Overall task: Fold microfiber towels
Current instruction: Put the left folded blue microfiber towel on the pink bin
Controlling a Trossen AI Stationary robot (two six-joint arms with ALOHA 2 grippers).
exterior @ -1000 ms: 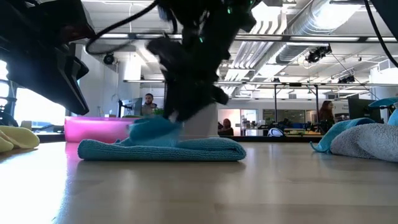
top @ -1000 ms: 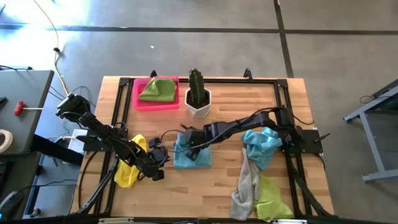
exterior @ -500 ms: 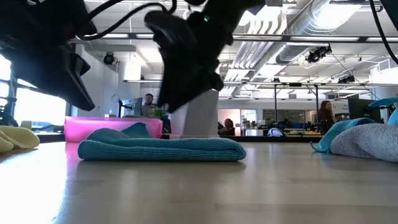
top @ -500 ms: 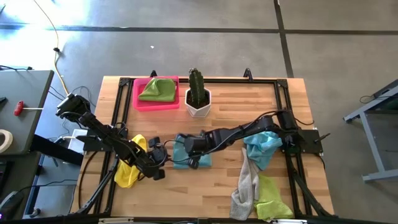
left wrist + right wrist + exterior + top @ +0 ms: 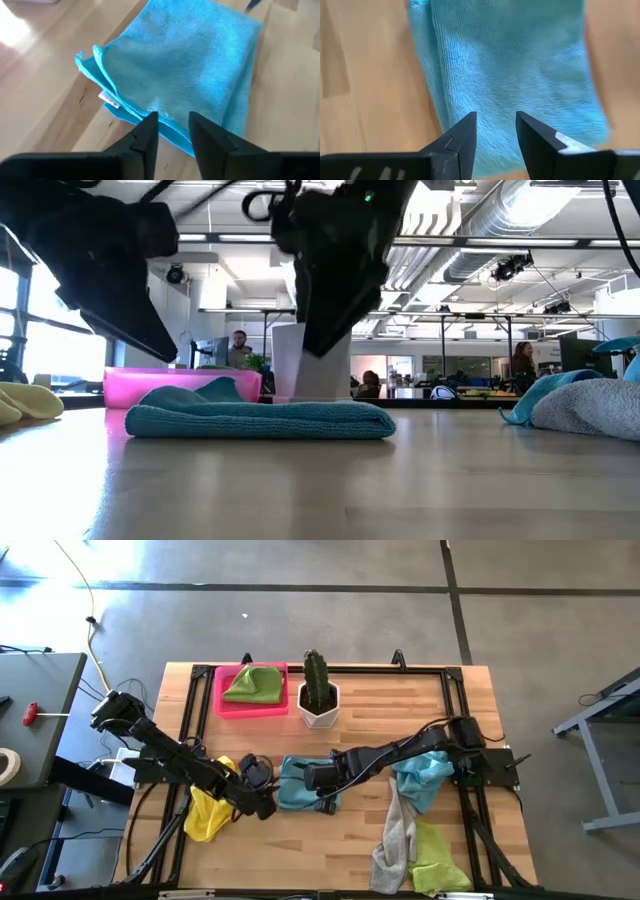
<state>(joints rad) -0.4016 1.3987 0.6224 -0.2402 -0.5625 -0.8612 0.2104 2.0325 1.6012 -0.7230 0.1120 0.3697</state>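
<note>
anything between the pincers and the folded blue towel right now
Nothing visible. The left pincer and right pincer both hover right over the folded blue towel, fingers apart, with only bare cloth ahead of them. The cactus pot stands well behind it.

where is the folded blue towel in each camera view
High view: folded blue towel at centre, between the two grippers.
Low view: flat on the table, left of centre.
Left wrist view: fills the upper middle.
Right wrist view: fills the centre.
Shared landmark: the pink tray, behind the towel in the low view.

Pink tray (image 5: 228, 706) beside potted cactus (image 5: 318, 690) (white pot).
</note>
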